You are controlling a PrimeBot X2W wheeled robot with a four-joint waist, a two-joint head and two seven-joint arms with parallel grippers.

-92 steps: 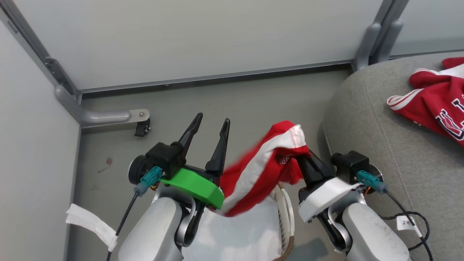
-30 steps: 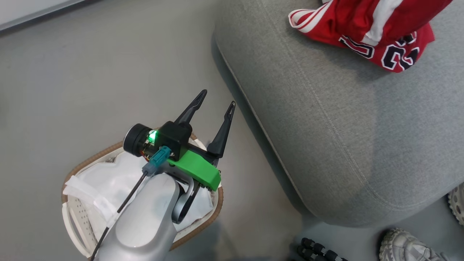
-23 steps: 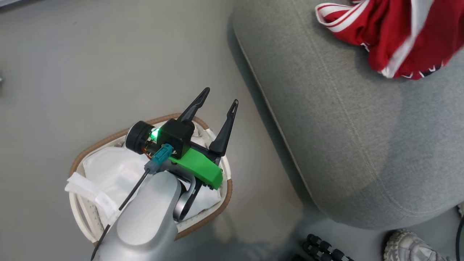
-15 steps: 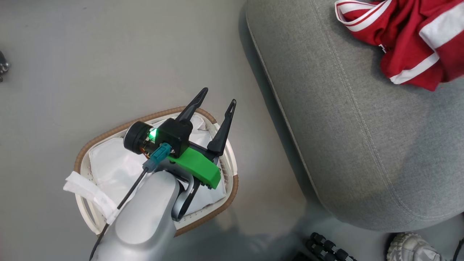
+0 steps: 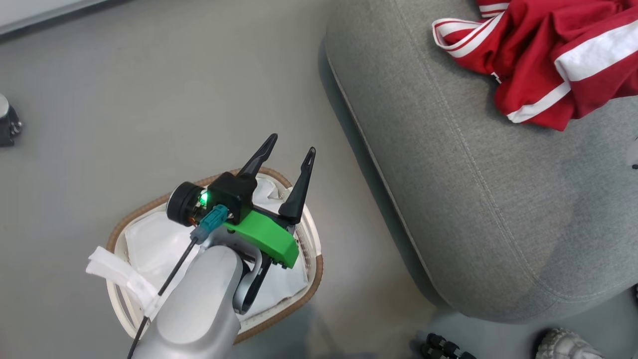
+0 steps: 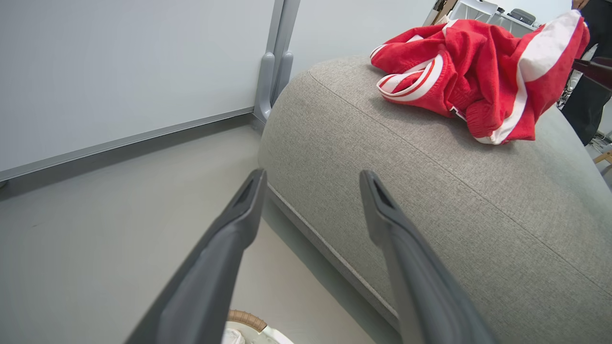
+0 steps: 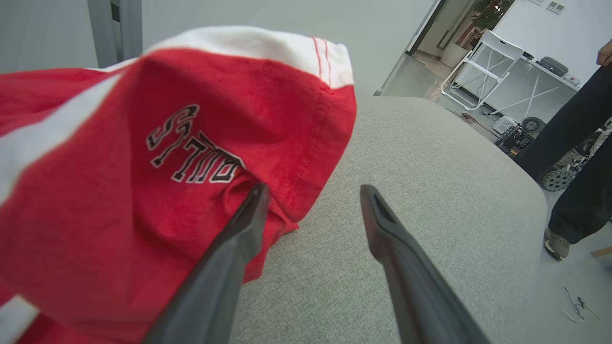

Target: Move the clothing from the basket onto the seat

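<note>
Right wrist view: right end effector (image 7: 313, 188) wide (maybe grazing clothing (image 7: 119, 167)).

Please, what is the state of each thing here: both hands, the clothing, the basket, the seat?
clothing, crumpled, lying on the seat.
seat, bearing the clothing.
basket, upright on the floor, white liner inside, no clothing seen.
left hand, open, empty, above the basket.
right hand, open, clothing beside one finger, unclamped.

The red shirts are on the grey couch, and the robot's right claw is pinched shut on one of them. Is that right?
Not quite. The red shirts are on the grey couch, but the right claw is open, not pinched shut. The right wrist view shows a wide gap between its tips, with the red cloth just beside it.
</note>
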